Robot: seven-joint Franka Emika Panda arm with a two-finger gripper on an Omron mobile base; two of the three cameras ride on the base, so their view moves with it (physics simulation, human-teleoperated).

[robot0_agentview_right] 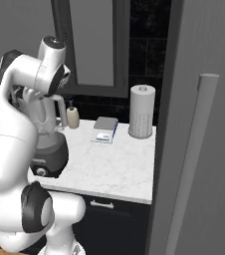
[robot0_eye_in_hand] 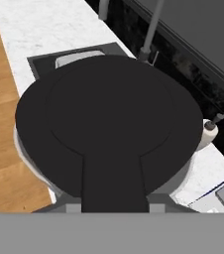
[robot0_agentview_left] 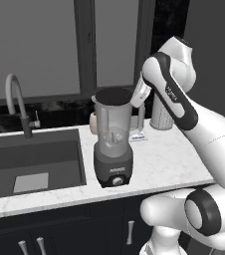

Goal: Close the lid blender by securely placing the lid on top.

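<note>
Though blender (robot0_agentview_left: 113, 144) blocked in rt view, lid (robot0_agentview_left: 113, 95) atop jar.

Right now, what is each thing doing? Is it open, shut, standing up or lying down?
lid: lying flat on top of the blender jar, tab held by the gripper.
blender: upright on the counter, jar covered.
gripper: shut on the lid's tab.
faucet: no water running.
white perforated cylinder: standing upright.

Black lid (robot0_eye_in_hand: 109, 129) — clear blender (robot0_agentview_left: 113, 144), dark grey base — white-veined marble counter (robot0_agentview_left: 169, 159).
</note>
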